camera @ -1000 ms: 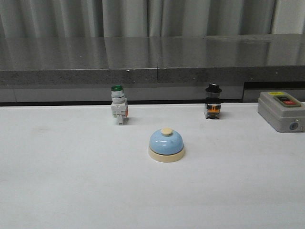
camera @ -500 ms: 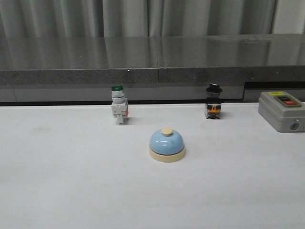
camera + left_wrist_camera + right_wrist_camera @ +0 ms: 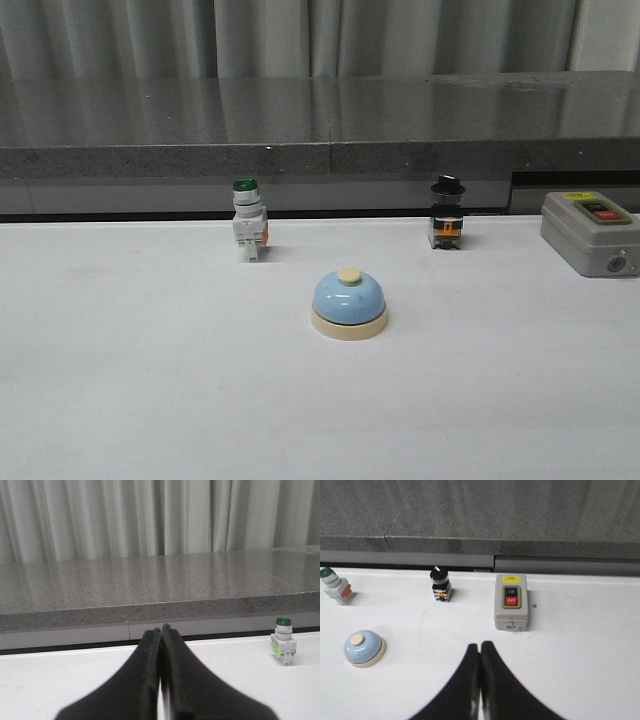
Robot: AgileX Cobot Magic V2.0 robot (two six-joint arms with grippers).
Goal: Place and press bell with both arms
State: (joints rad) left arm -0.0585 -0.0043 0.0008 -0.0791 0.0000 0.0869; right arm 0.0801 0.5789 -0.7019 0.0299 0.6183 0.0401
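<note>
The light-blue bell with a cream base and cream button stands upright on the white table, near the middle. The right wrist view shows the bell too, well off to the side of my right gripper, which is shut with nothing in it. My left gripper is shut and empty as well; the bell does not show in its view. Neither arm appears in the front view.
A green-capped white push-button switch and a black-knobbed switch stand near the table's back edge. A grey box with a red button sits at the back right. A dark stone ledge runs behind the table.
</note>
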